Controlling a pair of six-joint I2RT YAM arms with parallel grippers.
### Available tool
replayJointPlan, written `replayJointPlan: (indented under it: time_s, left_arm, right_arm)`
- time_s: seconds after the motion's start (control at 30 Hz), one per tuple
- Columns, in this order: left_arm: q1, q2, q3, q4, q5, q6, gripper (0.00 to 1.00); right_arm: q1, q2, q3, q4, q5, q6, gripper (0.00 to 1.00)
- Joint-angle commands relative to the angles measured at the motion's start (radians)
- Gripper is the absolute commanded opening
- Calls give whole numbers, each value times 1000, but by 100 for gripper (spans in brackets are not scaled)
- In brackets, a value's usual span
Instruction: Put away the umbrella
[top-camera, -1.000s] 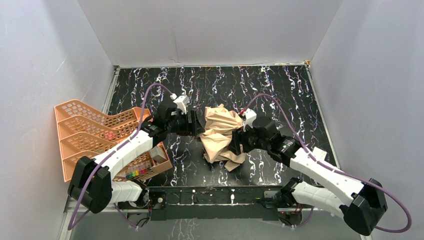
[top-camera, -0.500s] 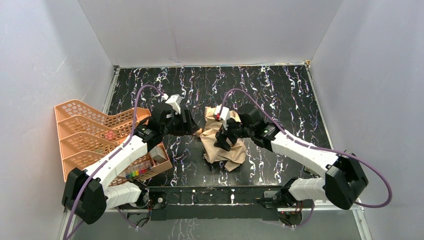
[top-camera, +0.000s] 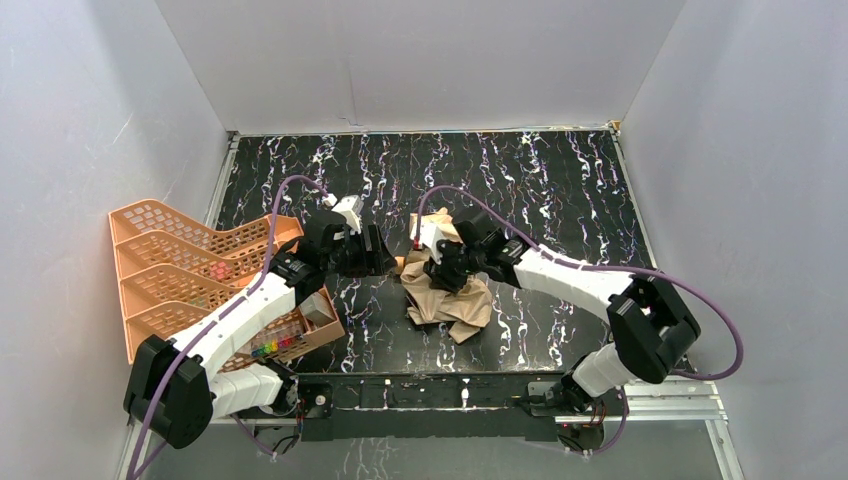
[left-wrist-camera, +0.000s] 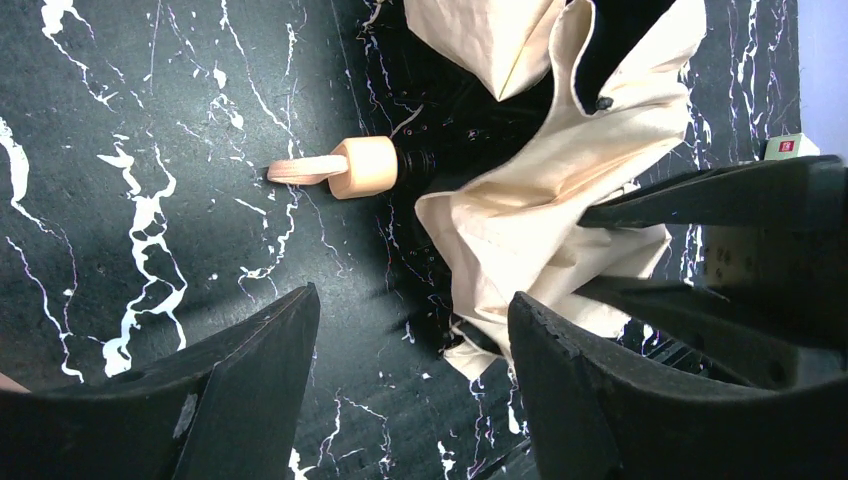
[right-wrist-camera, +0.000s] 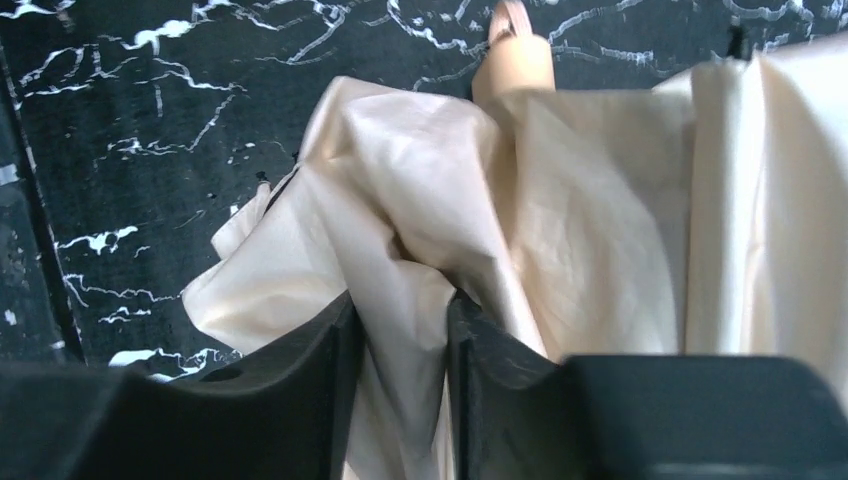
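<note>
The right pincer (right-wrist-camera: 398, 300) stands narrow, its two black fingers pressed on a fold of pale canopy that rises between them, so it appears to hold the umbrella (top-camera: 452, 300) by its cloth. A second ago this pincer sat at the right edge of the bundle. Since then its arm has swung in over the top, and it now bites near the far left part of the heap, close to the handle end.

The left pincer (left-wrist-camera: 412, 297) is wide and holds nothing. It hangs just left of the bundle, having drawn back a little from the cloth it was against before. From its wrist view the small tan handle (left-wrist-camera: 365, 167) and its strap (left-wrist-camera: 298, 171) lie on the desk (top-camera: 560, 190) ahead of it, with crumpled canopy spilling to the right.

The umbrella is in the middle of the desk, collapsed but loose, tan side out, with black lining showing in the folds. It looks no more gathered than a second ago. Further left, the orange rack (top-camera: 170, 260) stands at the desk's edge, well apart from it.

For the task, the change reads as a regrip: cloth is still to be gathered toward the shaft. The canopy is not yet wrapped or strapped, so most of the tidying is left.
</note>
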Motion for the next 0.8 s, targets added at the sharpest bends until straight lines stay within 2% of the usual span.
replayJointPlan:
  time_s: [0.0,0.1,0.23,0.37,0.47,0.77]
  left_arm:
    - [0,-25,-1,-14,-5,5,68]
    - [0,-26,1,-19,-1,12,68]
    - [0,-27,1,-19,14,25,68]
    - [0,-21,2,-9,49,44,68]
    - [0,-12,6,4,87,57,69]
    - [0,-10,24,8,161,84,73]
  right_arm:
    - [3,17,64,34,93,21,35]
    - [-23,22,90,73,97,95,21]
    - [-123,55,155,102,-32,224,3]
    - [-213,187,285,18,-106,330,0]
    - [-254,294,376,-52,-103,383,0]
    - [-344,511,521,-110,30,584,0]
